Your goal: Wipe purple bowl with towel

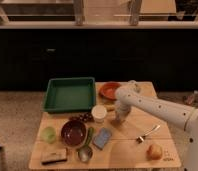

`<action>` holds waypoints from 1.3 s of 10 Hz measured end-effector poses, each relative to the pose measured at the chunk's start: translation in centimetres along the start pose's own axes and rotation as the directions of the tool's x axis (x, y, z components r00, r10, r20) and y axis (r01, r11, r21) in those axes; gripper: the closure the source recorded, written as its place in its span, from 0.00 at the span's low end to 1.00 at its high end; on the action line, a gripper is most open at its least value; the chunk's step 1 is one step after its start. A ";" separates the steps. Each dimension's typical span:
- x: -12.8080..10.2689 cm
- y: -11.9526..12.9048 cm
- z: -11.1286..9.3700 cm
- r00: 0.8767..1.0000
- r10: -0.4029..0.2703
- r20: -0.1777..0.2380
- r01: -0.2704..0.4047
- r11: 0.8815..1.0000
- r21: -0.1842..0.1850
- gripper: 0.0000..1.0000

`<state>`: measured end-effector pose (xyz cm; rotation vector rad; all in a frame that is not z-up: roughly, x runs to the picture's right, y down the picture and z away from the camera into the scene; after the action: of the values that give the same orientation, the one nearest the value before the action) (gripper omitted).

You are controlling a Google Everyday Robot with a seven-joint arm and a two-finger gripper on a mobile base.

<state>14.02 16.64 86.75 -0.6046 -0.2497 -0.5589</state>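
The purple bowl [73, 132] sits at the front left of the wooden table [127, 150], dark and glossy inside. My gripper [120, 119] points down at the table's middle, right of the white cup [98, 113] and well right of the bowl. Only bare wood and shadow lie at the gripper's tip. I cannot tell whether the gripper holds anything.
A green tray [69, 94] stands at the back left and an orange-red bowl [109, 91] behind the arm. A blue pad [102, 137], spoon [84, 152], green fruit [48, 134] and dark block [54, 156] lie near the purple bowl. A fork [148, 133] and an apple [154, 151] lie right.
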 end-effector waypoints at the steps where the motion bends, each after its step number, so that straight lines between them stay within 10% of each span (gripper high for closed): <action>1: -0.1 -0.1 -0.7 1.000 -0.006 -0.004 0.006 1.000 0.022 1.00; 13: -2.4 -1.0 -9.0 0.995 -0.029 -0.100 0.049 0.979 0.198 1.00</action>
<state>12.03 11.58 79.07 -0.3769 -0.2239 -0.5911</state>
